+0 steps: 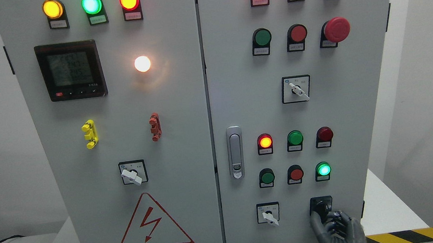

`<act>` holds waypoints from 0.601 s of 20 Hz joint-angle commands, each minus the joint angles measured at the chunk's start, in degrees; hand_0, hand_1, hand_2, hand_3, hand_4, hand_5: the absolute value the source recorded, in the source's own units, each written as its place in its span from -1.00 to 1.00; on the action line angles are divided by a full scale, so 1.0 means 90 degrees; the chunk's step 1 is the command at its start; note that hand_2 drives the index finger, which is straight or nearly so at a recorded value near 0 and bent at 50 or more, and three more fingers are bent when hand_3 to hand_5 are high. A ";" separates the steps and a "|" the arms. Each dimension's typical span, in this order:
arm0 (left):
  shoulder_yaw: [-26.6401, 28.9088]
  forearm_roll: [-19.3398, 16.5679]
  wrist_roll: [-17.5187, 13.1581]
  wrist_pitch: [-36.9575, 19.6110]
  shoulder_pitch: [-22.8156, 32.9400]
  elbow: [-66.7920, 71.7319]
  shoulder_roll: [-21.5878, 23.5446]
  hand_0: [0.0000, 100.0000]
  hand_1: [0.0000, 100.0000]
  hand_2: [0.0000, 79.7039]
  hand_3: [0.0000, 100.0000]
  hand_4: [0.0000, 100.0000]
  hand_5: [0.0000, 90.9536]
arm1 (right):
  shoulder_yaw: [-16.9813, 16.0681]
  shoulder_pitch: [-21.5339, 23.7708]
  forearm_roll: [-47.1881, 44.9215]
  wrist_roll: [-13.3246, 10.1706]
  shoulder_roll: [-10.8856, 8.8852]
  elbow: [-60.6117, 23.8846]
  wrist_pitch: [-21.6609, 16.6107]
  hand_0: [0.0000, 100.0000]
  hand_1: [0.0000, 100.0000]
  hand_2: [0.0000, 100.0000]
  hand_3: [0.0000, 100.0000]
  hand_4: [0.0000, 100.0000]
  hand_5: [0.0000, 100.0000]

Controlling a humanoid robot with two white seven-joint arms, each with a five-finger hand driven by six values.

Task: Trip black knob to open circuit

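on the left door (186, 140) of the grey cabinet, three lamps glow along the top: yellow (52, 9), green (91, 4) and red (129, 0). below them sit a dark meter (70, 70) and a lit white lamp (142, 63), then a yellow clip (90, 134) and a red clip (155, 126), a white selector (132, 173) and a red warning triangle (154, 227). a metal latch (235, 152) stands at the left edge of the right door (329, 85), which carries rows of buttons and lamps and a red mushroom button (336, 29) near its upper right. low on that door, the black knob (320, 205) sits right of another white selector (268, 214). the right hand (332, 226), dark grey, rises from the bottom edge with its fingers curled up against the knob, touching it; whether they clamp it i cannot tell
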 commanded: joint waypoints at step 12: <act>0.0000 -0.0195 0.0001 -0.0004 0.0000 -0.0003 0.0004 -0.76 -0.22 -1.00 -1.00 -1.00 -1.00 | -0.0117 -0.0009 0.0007 -0.0003 -0.0004 -0.0007 -0.0014 -0.18 0.41 0.13 0.69 0.73 0.94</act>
